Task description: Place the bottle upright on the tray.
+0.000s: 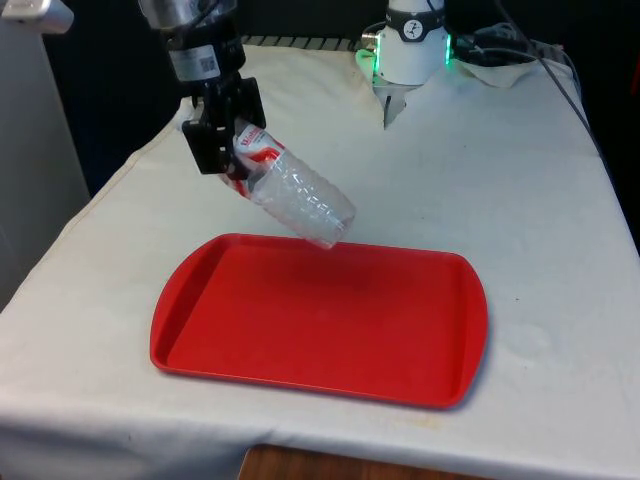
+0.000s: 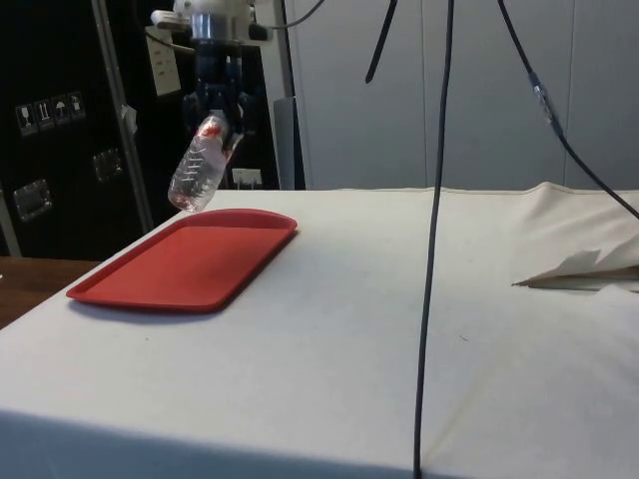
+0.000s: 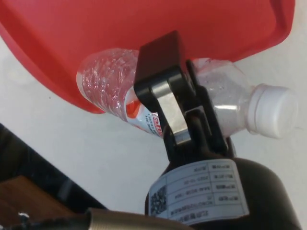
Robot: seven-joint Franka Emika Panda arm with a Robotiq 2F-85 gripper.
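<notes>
A clear plastic bottle [image 1: 296, 196] with a red-and-white label and a white cap hangs tilted in the air, base pointing down toward the far rim of the red tray [image 1: 320, 320]. My gripper [image 1: 226, 140] is shut on the bottle near its label end. From the side, the bottle [image 2: 200, 166] floats just above the tray's [image 2: 185, 261] far end, with the gripper [image 2: 220, 112] over it. In the wrist view one finger [image 3: 165, 96] crosses the bottle [image 3: 108, 84], whose cap [image 3: 273, 111] sticks out to one side, and the tray [image 3: 144, 28] lies beyond.
White cloth covers the table [image 1: 500, 180]. A black cable [image 2: 436, 230] hangs in front of the side camera. The cloth is rumpled into a fold [image 2: 579, 267] at the side view's right.
</notes>
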